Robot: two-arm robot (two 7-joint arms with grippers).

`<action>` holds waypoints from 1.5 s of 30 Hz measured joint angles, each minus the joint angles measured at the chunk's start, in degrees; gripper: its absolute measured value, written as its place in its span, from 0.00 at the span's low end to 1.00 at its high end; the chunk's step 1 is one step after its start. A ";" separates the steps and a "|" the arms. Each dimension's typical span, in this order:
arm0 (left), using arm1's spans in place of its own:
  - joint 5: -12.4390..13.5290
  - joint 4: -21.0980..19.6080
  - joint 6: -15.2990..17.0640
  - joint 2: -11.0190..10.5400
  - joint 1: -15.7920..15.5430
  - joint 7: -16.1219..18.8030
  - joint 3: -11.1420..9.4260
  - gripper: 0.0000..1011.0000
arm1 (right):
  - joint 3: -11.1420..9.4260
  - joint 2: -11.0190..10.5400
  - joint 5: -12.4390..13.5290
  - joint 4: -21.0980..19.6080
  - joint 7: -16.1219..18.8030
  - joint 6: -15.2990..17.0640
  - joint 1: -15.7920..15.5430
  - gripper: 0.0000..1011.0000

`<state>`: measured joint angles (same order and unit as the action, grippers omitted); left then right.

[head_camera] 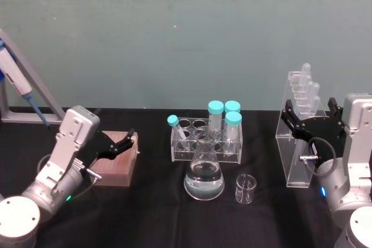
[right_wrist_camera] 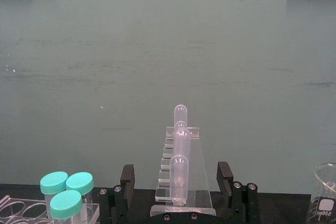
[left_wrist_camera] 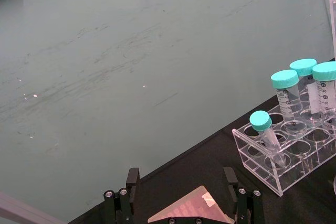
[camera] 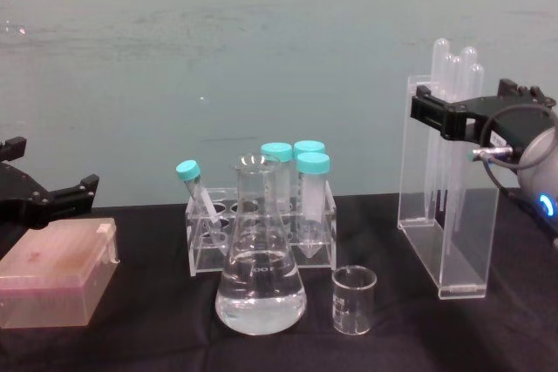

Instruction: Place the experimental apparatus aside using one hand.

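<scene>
Straddling the pipette stand (head_camera: 297, 161) at three o'clock of the flask (head_camera: 204, 175) and beaker (head_camera: 246, 189) in the head view, the right gripper (head_camera: 309, 114) shows fingers (right_wrist_camera: 127, 178) spread on either side of it in the right wrist view, and the chest view has the left gripper (camera: 57, 165) parted over a pink box (camera: 52, 285) at nine o'clock.

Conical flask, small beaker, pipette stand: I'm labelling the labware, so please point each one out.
Conical flask (head_camera: 204, 187): head view, on its liquid-filled lower body.
Small beaker (head_camera: 246, 190): head view, on its glass wall.
Pipette stand (camera: 466, 241): chest view, on its lower front panel.
</scene>
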<state>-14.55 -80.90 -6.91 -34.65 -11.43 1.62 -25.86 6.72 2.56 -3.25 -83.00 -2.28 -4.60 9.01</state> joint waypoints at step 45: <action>0.00 0.00 0.00 0.00 0.00 0.00 0.00 0.99 | -1.70 1.76 -0.97 2.48 1.13 1.29 1.73 0.99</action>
<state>-14.55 -80.90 -6.91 -34.65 -11.43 1.62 -25.86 5.02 4.32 -4.22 -80.52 -1.15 -3.31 10.74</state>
